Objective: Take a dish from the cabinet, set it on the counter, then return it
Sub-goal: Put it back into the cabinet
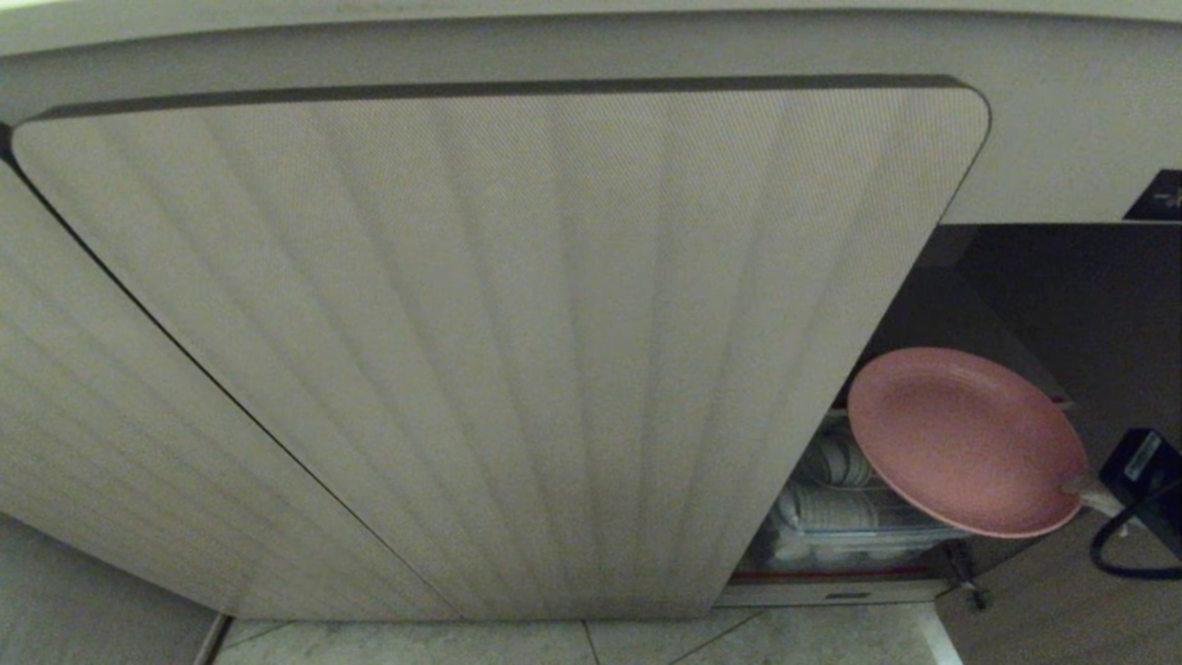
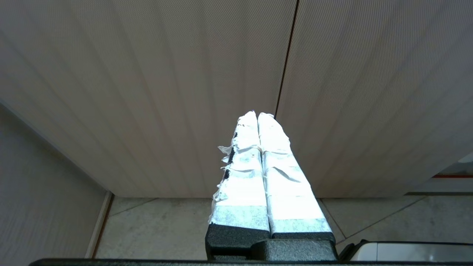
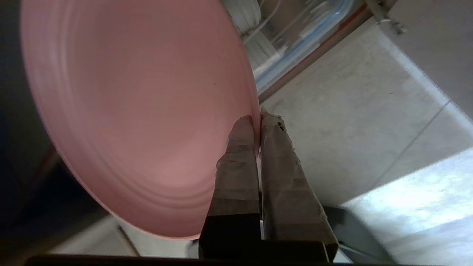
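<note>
Pink dish (image 1: 960, 439) out in the air by the open cabinet (image 1: 517, 351), pinched at its rim by right gripper (image 3: 259, 117). Thin hold: could slip and break. Left gripper (image 2: 257, 114) pressed together, parked.

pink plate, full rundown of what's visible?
The pink plate is round, shallow and plain, matte like glazed ceramic, with faint concentric rings near the rim. It is empty and looks intact. It is held off any surface, tilted, in front of the open cabinet compartment where white dishes sit. The right gripper is shut on its rim; nothing else touches it.
</note>
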### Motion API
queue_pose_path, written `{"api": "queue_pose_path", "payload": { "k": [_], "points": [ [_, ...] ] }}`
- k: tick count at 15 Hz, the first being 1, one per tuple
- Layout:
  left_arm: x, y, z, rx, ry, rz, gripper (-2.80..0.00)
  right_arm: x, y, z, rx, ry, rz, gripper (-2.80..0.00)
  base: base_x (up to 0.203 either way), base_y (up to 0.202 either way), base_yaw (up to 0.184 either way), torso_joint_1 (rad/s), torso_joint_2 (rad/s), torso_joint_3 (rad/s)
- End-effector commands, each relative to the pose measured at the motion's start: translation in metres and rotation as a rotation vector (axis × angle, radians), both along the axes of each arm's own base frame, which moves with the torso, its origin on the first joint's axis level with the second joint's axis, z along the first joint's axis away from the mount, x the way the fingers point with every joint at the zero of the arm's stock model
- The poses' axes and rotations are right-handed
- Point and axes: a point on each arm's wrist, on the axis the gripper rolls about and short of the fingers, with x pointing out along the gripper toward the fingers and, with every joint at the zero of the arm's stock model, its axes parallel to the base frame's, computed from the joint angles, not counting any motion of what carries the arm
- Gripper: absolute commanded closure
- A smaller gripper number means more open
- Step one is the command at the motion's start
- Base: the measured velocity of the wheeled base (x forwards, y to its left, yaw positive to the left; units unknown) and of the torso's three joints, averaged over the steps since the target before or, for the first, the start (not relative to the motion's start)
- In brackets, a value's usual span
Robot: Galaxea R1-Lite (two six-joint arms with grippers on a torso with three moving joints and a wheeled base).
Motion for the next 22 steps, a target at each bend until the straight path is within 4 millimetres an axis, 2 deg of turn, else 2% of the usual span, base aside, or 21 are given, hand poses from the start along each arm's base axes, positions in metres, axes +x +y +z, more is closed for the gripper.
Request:
{"api": "queue_pose_path", "payload": {
  "k": [1,3,8,14,22],
  "points": [
    [0.000,0.000,0.000,-0.001,-0.001,0.000,0.00,0.013,0.003,0.000,0.021,0.014,-0.008,0.00,0.000,0.000,0.000,0.000,0.00,0.000],
    [0.000,0.000,0.000,-0.001,-0.001,0.000,0.00,0.021,0.008,0.001,0.027,0.018,-0.037,0.00,0.000,0.000,0.000,0.000,0.00,0.000],
    [0.000,0.000,0.000,0.000,-0.001,0.000,0.00,0.026,0.015,-0.001,0.043,0.021,-0.076,0.00,0.000,0.000,0.000,0.000,0.00,0.000],
    [0.000,0.000,0.000,0.000,-0.002,0.000,0.00,0.037,0.014,-0.005,0.039,-0.020,-0.113,0.00,0.000,0.000,0.000,0.000,0.00,0.000],
    [0.000,0.000,0.000,-0.001,-0.001,0.000,0.00,0.061,0.011,-0.016,0.027,-0.039,-0.129,0.00,0.000,0.000,0.000,0.000,0.00,0.000]
  ]
}}
